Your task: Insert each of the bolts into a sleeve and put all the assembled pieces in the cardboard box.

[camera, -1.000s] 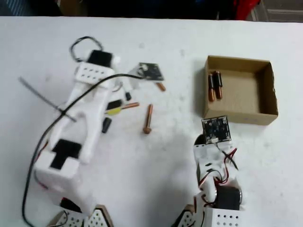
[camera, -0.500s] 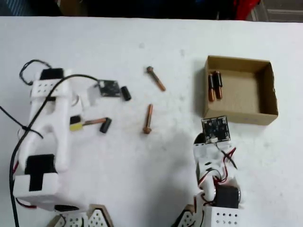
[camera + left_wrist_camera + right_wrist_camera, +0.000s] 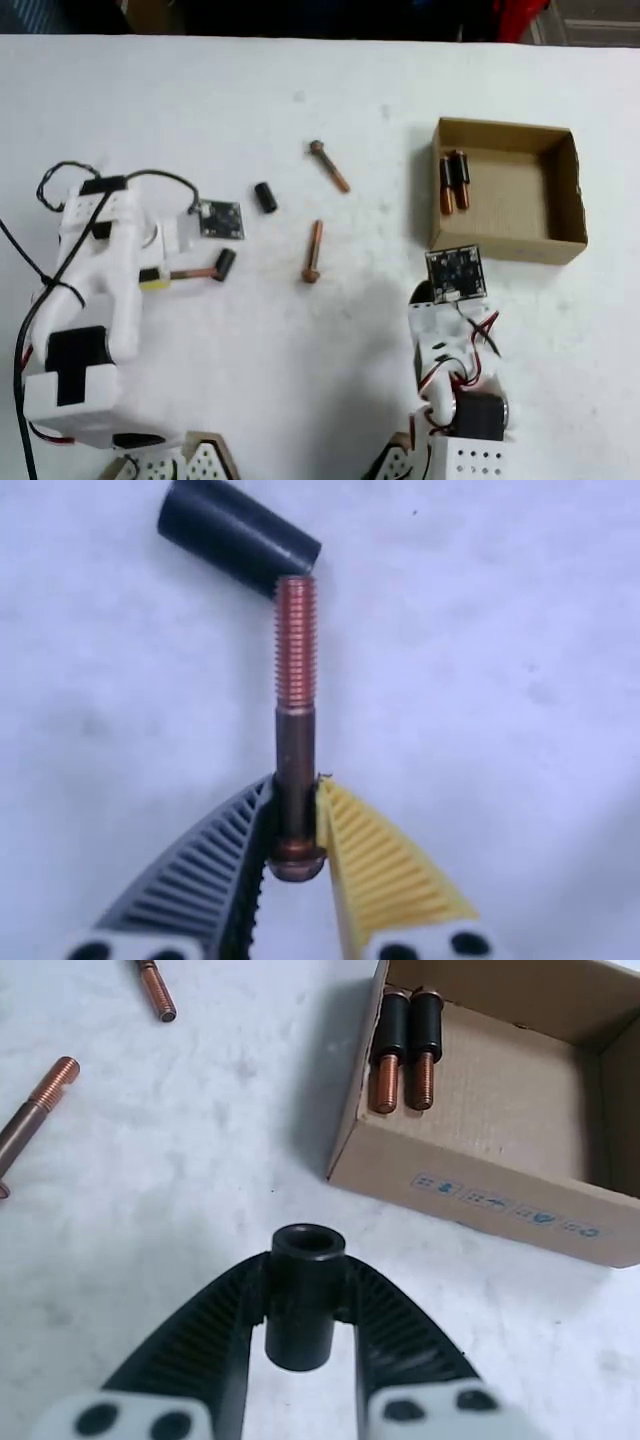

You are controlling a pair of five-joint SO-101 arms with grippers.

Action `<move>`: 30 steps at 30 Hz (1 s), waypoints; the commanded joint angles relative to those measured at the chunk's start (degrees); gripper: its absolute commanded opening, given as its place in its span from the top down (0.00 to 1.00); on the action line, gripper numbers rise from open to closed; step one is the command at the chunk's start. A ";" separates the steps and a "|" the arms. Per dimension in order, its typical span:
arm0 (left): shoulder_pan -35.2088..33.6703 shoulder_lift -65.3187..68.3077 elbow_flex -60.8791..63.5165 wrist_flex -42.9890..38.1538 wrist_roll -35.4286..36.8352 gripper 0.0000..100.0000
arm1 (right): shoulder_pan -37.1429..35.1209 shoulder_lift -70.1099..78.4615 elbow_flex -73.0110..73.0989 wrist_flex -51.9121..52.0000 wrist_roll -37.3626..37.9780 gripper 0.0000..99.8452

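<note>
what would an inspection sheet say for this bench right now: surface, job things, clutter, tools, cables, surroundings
surface: white table, faint marks.
job's things: cardboard box holds two assembled pieces; on the table lie a far bolt, a near bolt and a loose sleeve.
clutter: nothing seen.
tools: left tool shut on the held bolt, its threaded tip against a lying sleeve, not visibly inside; right tool shut on an upright sleeve near the box's front wall.
cables: black cable loops over the left arm; red and black wires on the right arm.
surroundings: dark strip beyond the far table edge.
</note>
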 commanded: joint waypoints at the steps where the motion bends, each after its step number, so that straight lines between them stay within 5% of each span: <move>1: -0.40 -2.95 1.23 -4.04 -0.62 0.98 | -0.04 -0.57 -0.35 -1.27 -0.18 0.98; 9: -0.22 -2.95 5.36 -10.37 -0.62 0.98 | -0.04 -0.57 -0.35 -1.27 -0.18 0.98; 30: 7.69 -2.86 7.65 -10.37 -0.62 0.97 | -0.04 -0.57 -0.35 -1.36 -0.18 0.98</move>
